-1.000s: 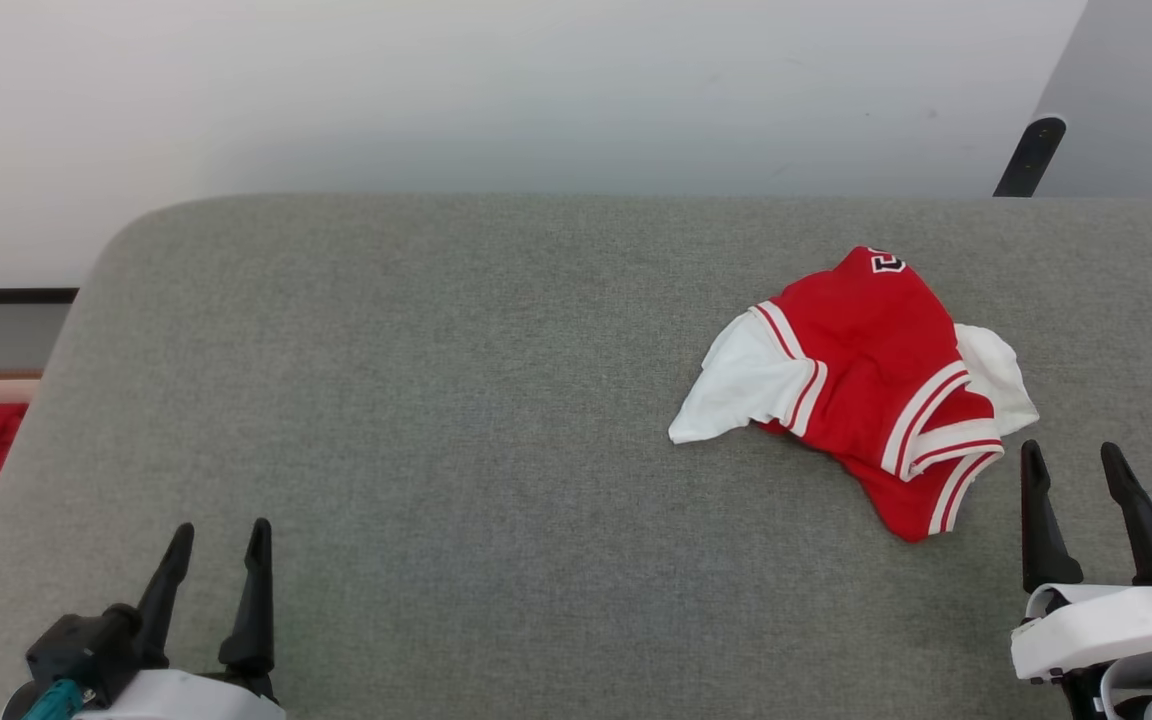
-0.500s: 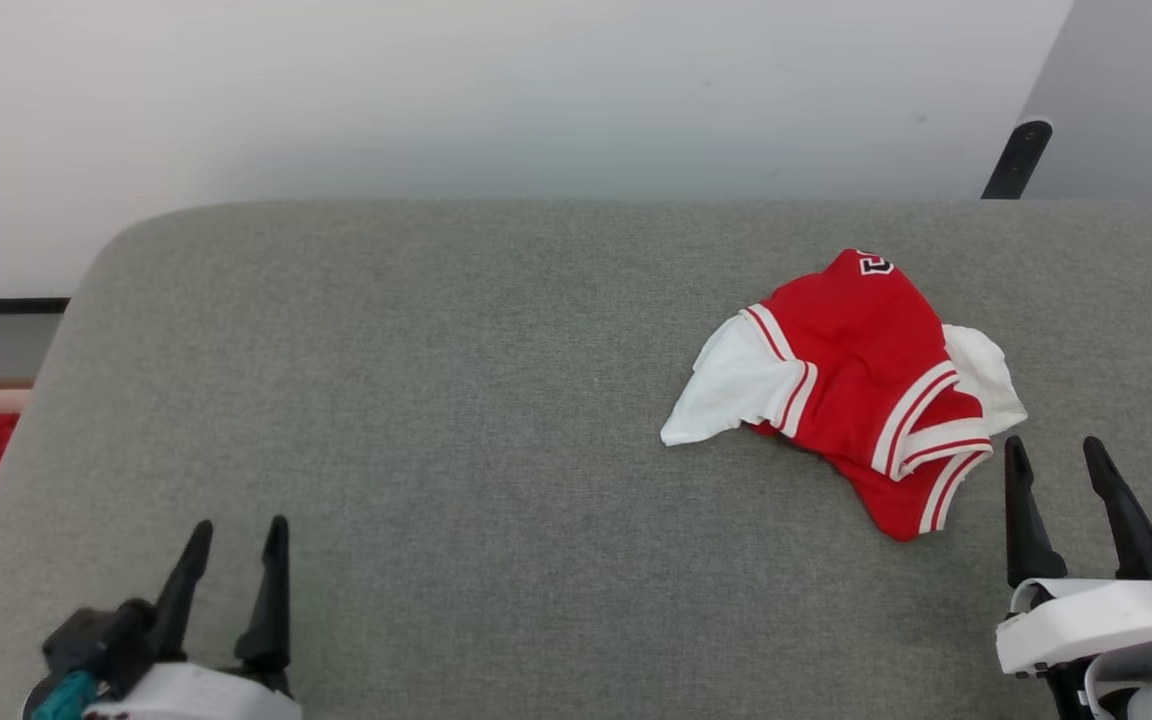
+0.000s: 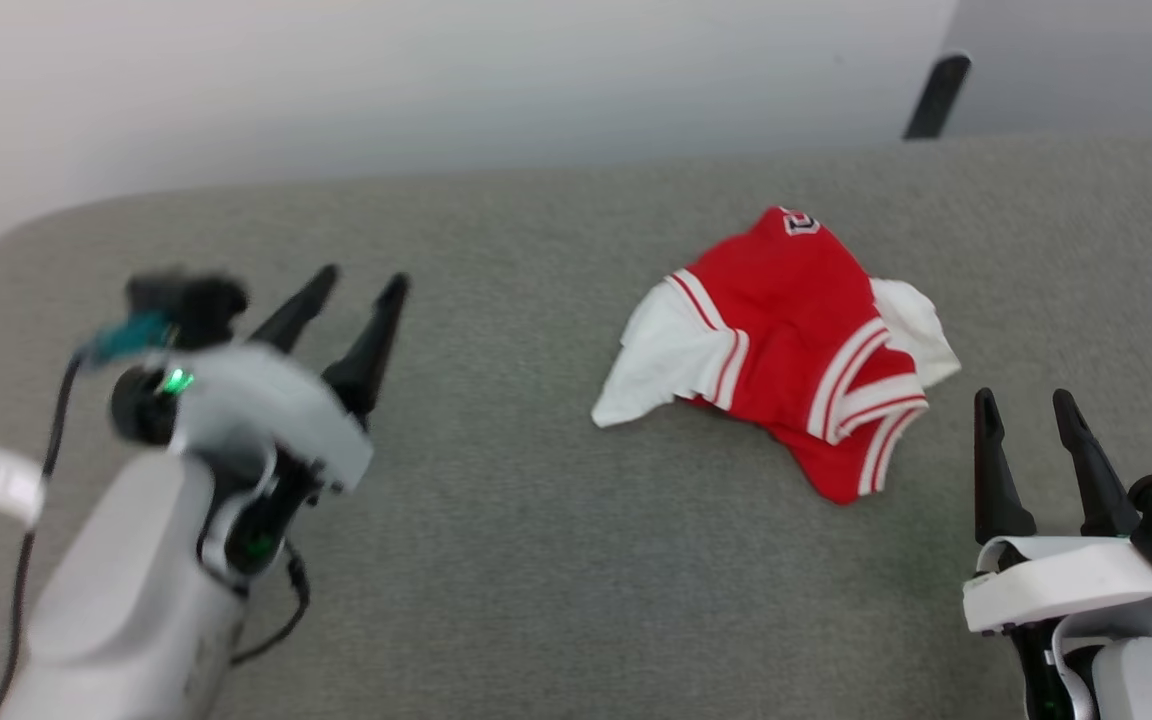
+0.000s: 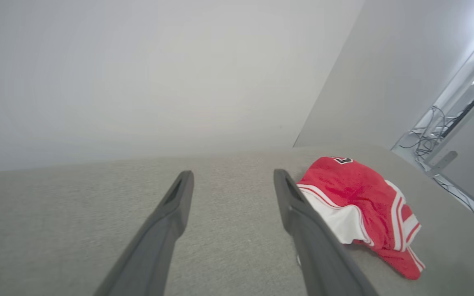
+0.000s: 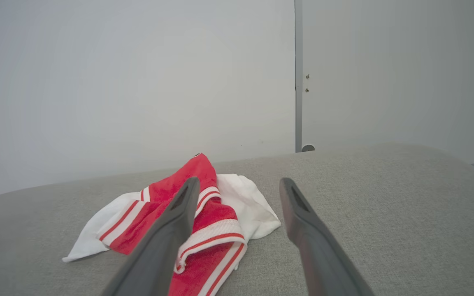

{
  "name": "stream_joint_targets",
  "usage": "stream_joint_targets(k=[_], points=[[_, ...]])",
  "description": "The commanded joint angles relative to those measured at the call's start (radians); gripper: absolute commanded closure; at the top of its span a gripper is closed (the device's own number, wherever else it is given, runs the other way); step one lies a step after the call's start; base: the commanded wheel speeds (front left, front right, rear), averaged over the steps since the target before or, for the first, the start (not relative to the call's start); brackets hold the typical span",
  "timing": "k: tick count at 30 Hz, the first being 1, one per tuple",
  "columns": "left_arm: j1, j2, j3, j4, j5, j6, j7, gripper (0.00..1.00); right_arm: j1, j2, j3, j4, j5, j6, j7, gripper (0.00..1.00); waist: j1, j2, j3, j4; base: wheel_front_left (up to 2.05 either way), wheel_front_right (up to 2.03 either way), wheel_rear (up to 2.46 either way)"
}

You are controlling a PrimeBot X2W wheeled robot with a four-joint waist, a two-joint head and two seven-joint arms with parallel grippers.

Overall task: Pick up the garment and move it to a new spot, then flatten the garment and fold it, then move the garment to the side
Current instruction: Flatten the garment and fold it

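The garment (image 3: pixel 776 340) lies in a crumpled heap on the soft grey table top (image 3: pixel 536 560), a bit to the right of the middle in the head view. It is red, with a white sleeve (image 3: pixel 656 365) poking out to the left and more white cloth on its right side. Red and white stripes run along the edge nearest the robot. A bit of a black number with a white edge peeks out at the far top, but it is folded over, so I cannot read it.

The right gripper (image 3: pixel 1024 400) sits near the garment's near right corner and does not touch it. Its two dark fingers stand wide apart with nothing between them. In the right wrist view the right gripper (image 5: pixel 240 183) points at the wall, and the garment (image 5: pixel 163 191) lies in front and to the left.

The left gripper (image 3: pixel 364 278) is well apart from the garment, over on the left. It looks blurry in the head view, with a small green light (image 3: pixel 174 380) on the wrist. Its fingers are spread wide too and hold nothing. In the left wrist view the left gripper (image 4: pixel 233 176) points over bare grey cloth, and the garment (image 4: pixel 356 189) lies to the right of it.

A white wall (image 3: pixel 436 80) stands behind the table.
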Motion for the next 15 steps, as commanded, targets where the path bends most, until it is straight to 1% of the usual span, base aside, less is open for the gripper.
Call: stream_joint_targets(k=[1, 3, 6, 7, 8, 9, 11, 15], points=[[-0.025, 0.01, -0.023, 0.012, -0.021, -0.002, 0.036, 0.0, -0.013, 0.003, 0.002, 0.003, 0.008, 0.003, -0.007, 0.0, 0.0, 0.0, 0.065, -0.063, 0.0, 0.0, 0.0], [-0.097, 0.045, -0.075, 0.055, -0.062, -0.001, 0.13, 0.0, -0.024, 0.008, 0.005, 0.012, 0.013, 0.003, -0.011, 0.0, 0.0, 0.0, 0.092, -0.091, 0.0, 0.0, 0.0], [-0.159, 0.031, -0.159, 0.118, -0.197, -0.001, 0.342, 0.0, -0.038, 0.013, 0.01, 0.026, 0.024, 0.003, -0.016, 0.0, 0.0, 0.0, 0.125, -0.133, 0.0, 0.0, 0.0], [-0.185, 0.046, -0.185, 0.132, -0.23, -0.001, 0.409, 0.0, -0.042, 0.013, 0.011, 0.03, 0.029, 0.003, -0.017, 0.0, 0.0, 0.0, 0.135, -0.145, 0.0, 0.0, 0.0], [-0.205, 0.073, -0.207, 0.147, -0.249, -0.001, 0.461, 0.0, -0.05, 0.014, 0.013, 0.029, 0.036, 0.003, -0.018, 0.0, 0.0, 0.0, 0.145, -0.16, 0.0, 0.0, 0.0], [-0.222, 0.085, -0.225, 0.163, -0.27, -0.001, 0.501, 0.0, -0.057, 0.015, 0.014, 0.023, 0.048, 0.003, -0.018, 0.0, 0.0, 0.0, 0.153, -0.171, 0.0, 0.0, 0.0], [-0.25, 0.083, -0.237, 0.199, -0.311, -0.001, 0.548, 0.0, -0.061, 0.016, 0.021, 0.014, 0.068, 0.003, -0.018, 0.0, 0.0, 0.0, 0.17, -0.196, 0.0, 0.0, 0.0], [-0.308, 0.094, -0.267, 0.265, -0.331, -0.001, 0.597, 0.0, -0.07, 0.015, 0.025, -0.001, 0.099, 0.003, -0.018, 0.0, 0.0, 0.0, 0.201, -0.237, 0.0, 0.0, 0.0]])
